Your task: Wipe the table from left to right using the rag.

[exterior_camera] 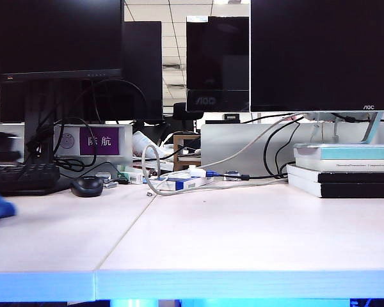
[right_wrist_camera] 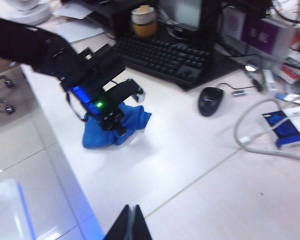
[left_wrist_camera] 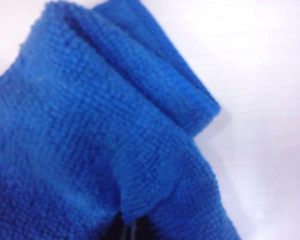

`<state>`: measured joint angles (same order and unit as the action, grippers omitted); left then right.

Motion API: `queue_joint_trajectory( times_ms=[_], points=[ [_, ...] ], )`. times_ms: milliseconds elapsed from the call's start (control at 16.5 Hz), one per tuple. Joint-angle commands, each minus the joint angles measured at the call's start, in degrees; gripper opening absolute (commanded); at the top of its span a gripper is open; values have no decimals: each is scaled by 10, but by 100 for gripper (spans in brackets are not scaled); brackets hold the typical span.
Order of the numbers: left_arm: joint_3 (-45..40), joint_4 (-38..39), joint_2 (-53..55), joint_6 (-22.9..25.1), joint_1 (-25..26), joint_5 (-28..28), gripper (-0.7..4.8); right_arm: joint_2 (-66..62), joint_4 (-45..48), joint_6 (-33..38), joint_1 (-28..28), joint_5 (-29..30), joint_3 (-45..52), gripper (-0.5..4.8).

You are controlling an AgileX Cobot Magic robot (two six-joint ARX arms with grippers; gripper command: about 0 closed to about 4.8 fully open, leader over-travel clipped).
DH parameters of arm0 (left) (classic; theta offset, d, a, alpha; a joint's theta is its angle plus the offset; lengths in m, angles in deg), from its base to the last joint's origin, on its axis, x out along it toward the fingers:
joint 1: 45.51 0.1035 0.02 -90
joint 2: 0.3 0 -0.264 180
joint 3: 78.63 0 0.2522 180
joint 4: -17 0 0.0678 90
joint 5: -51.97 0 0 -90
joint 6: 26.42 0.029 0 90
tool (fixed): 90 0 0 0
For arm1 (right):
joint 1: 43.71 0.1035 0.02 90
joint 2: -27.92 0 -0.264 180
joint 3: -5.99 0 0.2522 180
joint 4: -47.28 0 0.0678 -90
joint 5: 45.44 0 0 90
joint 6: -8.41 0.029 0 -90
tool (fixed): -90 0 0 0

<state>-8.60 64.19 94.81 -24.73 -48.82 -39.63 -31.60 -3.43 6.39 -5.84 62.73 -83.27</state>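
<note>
— Blue and fuzzy, the rumpled microfibre rag (right_wrist_camera: pixel 116 127) lies bunched at the far left end of the pale whitish wood-grain table (right_wrist_camera: pixel 190 165). Where is the pincer?

— The left gripper (right_wrist_camera: pixel 115 122) presses down onto it from above, jaws closed on the rag's folds, which fill its wrist view.

— And beyond?

— A small black computer mouse (right_wrist_camera: pixel 210 100) and dark keyboard (right_wrist_camera: pixel 165 57) sit near. The right gripper (right_wrist_camera: pixel 129 225) hovers well apart, fingers together, holding nothing.
</note>
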Motion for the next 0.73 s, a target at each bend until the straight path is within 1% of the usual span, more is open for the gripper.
queue_joint_trajectory(
  times_ms=[61, 121, 243, 424, 485, 728],
  points=[
    [-14, 31, 21, 5, -49, -51, -6, 2, -20, -13, 1, 0, -3, -1],
    [-14, 37, 21, 5, -76, -53, -6, 2, -40, -15, 1, -1, -3, -1],
    [-14, 39, 21, 5, -106, -54, -6, 2, -64, -24, 1, -1, -3, -1],
    [-14, 42, 21, 4, -136, -98, -6, 3, -105, -60, 1, -1, -3, -1],
    [-14, 44, 21, 1, -139, -115, -6, 3, -116, -60, 1, -1, -3, -1],
    [-14, 52, 21, -2, -145, -127, -6, 3, -146, -90, 1, -2, -4, -1]
  ],
)
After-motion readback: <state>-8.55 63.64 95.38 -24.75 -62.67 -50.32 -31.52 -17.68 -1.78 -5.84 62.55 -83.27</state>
